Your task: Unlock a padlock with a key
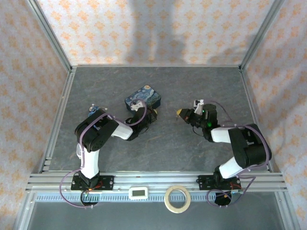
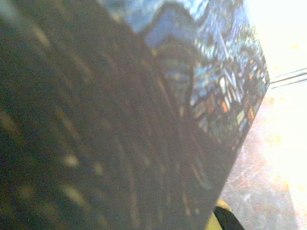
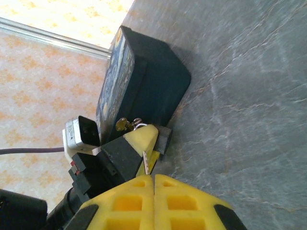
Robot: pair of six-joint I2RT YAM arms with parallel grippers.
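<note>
Found blue tin (image 1: 143, 97) lying a little left of table (image 1: 168, 148) centre. Spotted padlock (image 3: 129, 124) against tin's side wall, low near the table surface; tiny, partly hidden. Pressed together right at padlock: left gripper (image 1: 145, 115), presumably to steady it for key entry; actual pinch not confirmable. Clamped on a thin pale sliver near table centre, apart from tin: right gripper (image 3: 153, 178). Sliver judged to be key (image 3: 144, 163), seen edge-on, pointed toward padlock. Insertion not yet begun; alignment of tip to keyway needed first.
</note>
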